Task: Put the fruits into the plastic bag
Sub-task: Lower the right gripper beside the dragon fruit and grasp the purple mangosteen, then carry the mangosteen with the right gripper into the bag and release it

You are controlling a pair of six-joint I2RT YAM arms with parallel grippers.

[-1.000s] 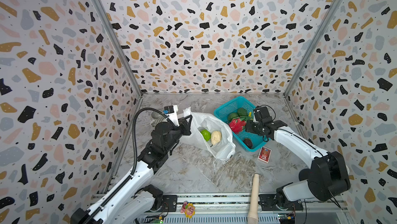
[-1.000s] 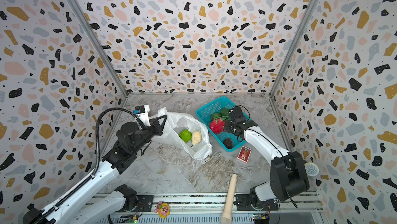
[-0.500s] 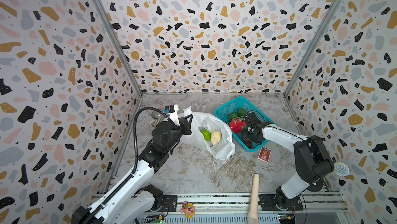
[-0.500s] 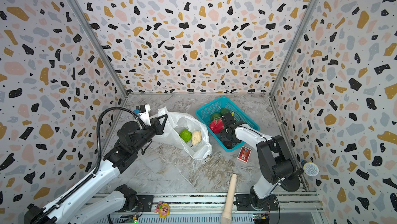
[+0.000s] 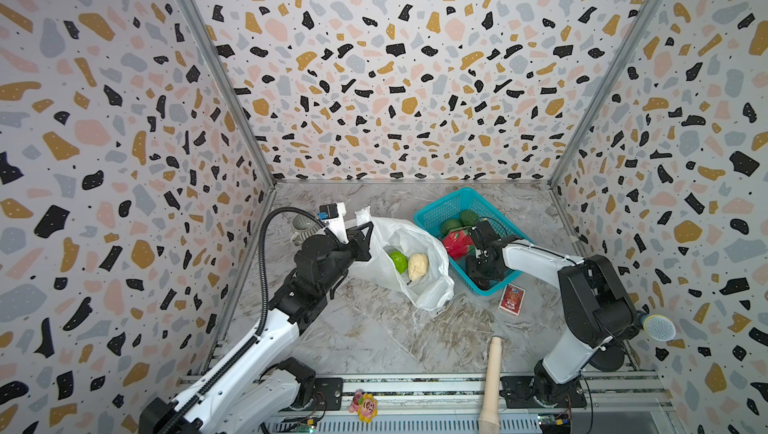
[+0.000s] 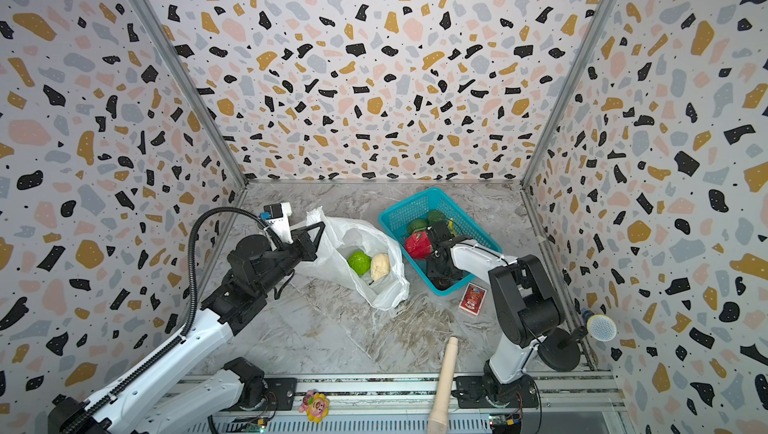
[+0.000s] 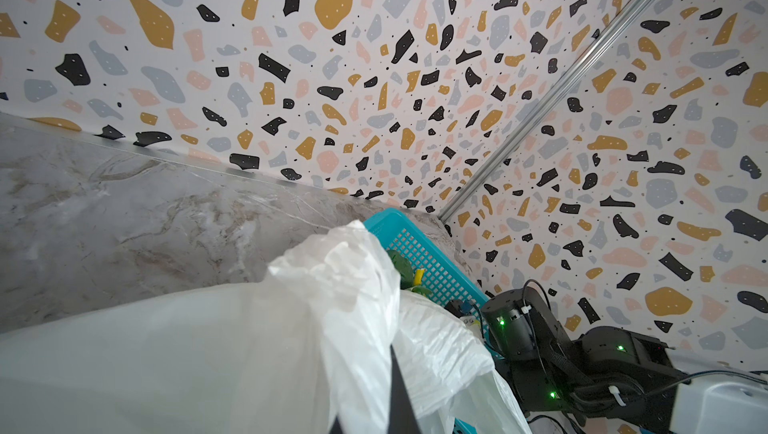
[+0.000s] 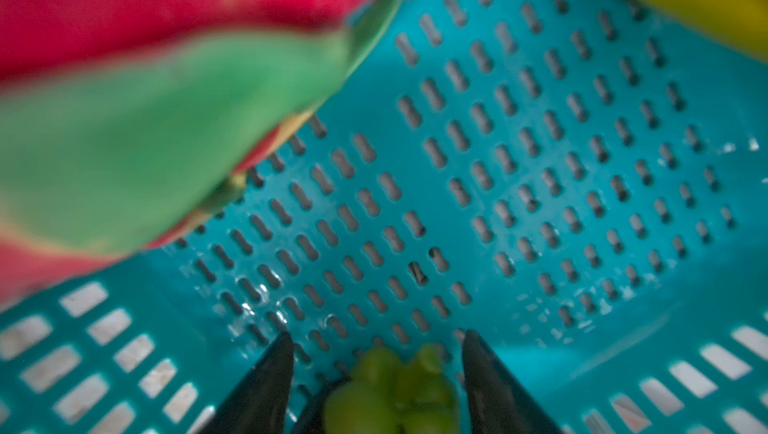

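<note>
My left hand (image 5: 367, 231) pinches the plastic bag (image 5: 419, 240) beside the teal basket (image 5: 440, 203). I find my right hand (image 8: 377, 334) spread around the dark fruit with the green cap (image 8: 390, 394) on its floor; closing off-centre could squirt it out.

The plastic bag (image 5: 428, 290) lies on the worktop (image 5: 353, 340) just left of the basket (image 5: 440, 211), with the bumpy ball (image 5: 398, 260) and lumpy piece (image 5: 417, 266) side by side inside. The dragon fruit (image 5: 457, 244) sits in the basket, round fruits (image 5: 451, 226) behind it. The card packet (image 5: 512, 298) lies before the basket.
</note>
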